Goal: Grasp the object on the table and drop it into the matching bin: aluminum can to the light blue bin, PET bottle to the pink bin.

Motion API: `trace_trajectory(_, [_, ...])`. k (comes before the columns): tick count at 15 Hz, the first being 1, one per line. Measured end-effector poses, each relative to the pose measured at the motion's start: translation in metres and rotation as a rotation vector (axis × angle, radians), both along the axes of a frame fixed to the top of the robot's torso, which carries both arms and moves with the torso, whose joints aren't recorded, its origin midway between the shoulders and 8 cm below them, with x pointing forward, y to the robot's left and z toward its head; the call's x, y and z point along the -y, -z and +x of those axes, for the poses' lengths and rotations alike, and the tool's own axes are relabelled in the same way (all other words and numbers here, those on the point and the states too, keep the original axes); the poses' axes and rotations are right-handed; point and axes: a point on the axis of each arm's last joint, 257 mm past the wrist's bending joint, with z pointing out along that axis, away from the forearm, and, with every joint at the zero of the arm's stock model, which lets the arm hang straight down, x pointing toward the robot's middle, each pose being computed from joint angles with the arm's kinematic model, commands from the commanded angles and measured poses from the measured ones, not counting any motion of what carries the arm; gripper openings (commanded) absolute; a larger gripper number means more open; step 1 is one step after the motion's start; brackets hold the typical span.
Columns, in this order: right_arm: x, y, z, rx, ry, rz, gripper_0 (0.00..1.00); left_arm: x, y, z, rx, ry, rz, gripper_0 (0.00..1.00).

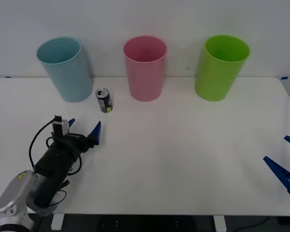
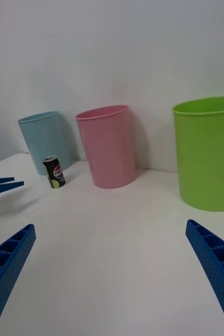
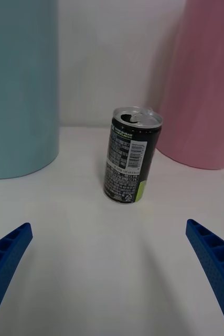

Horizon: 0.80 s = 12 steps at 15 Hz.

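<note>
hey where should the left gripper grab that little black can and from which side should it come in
Probably around the middle of the aluminum can's round body, coming level from the robot's side, where the open left gripper already faces it. The can stands upright, apart from the light blue bin and pink bin, so the fingers should fit either side. The right gripper waits at the table's right edge.

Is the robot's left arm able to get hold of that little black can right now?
Probably yes. The left end effector sits open just short of the aluminum can, with bare table between them. The can stands upright in the gap between the light blue bin and pink bin.
</note>
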Motion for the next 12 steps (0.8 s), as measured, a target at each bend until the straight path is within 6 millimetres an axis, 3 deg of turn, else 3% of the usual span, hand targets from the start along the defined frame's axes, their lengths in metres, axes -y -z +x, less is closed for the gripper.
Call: trace_trajectory(12, [0.0, 0.0, 0.0, 0.0, 0.0, 0.0, 1.0, 0.033, -0.002, 0.069, -0.064, -0.032, 0.005, 1.0])
